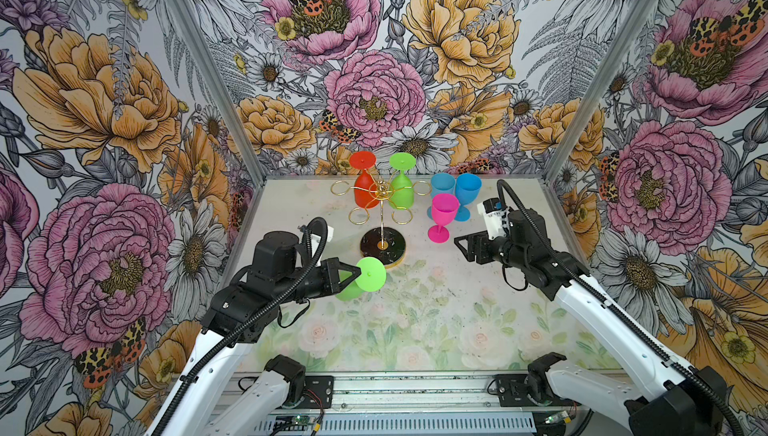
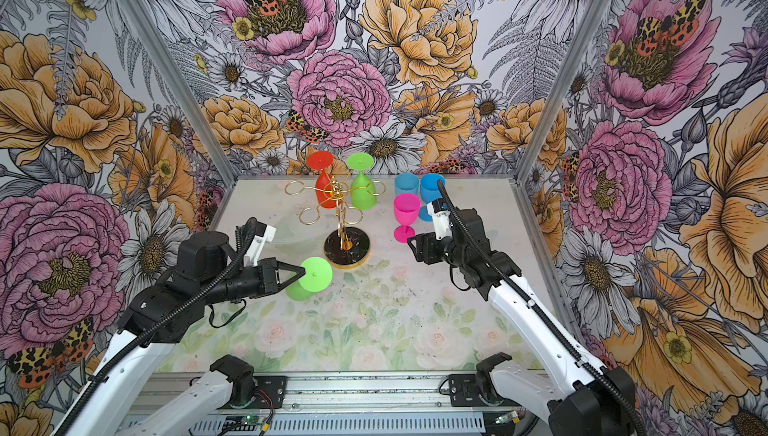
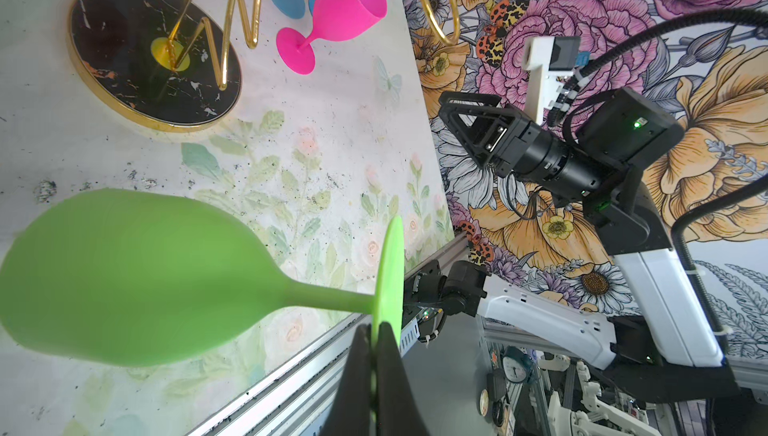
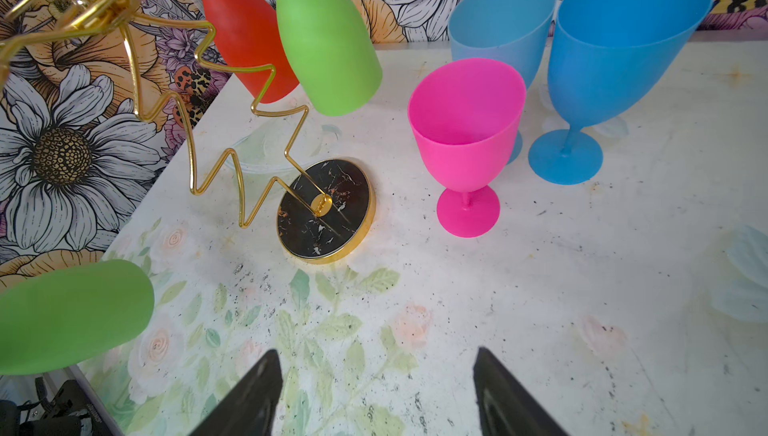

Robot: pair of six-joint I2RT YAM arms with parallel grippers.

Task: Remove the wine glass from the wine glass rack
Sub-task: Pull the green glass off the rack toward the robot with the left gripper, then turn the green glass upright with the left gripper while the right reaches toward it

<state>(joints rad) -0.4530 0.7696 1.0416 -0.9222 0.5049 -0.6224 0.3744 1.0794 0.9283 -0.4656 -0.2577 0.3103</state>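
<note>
Six glasses, one wine glass rack (image 1: pixel 374 245). The left claw (image 3: pixel 376 330) pinches the foot rim of the green wine glass (image 1: pixel 372 276), clear of the rack, before its base; stem crosswise to the claw, bowl down toward the tabletop (image 1: pixel 436 309), probably not touching. Racked: a red glass (image 1: pixel 365 195), a second green glass (image 1: pixel 402 195). Upright: two blue glasses (image 1: pixel 467 191), a pink glass (image 1: pixel 444 209). The right claw (image 4: pixel 376 355) is spread, empty.

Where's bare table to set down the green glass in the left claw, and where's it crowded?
Free: the wide near half of the table, bordered by the rack base and the front rail. Crowded: back right, where the pink glass and two blue glasses cluster, and under the rack's hanging glasses.
</note>
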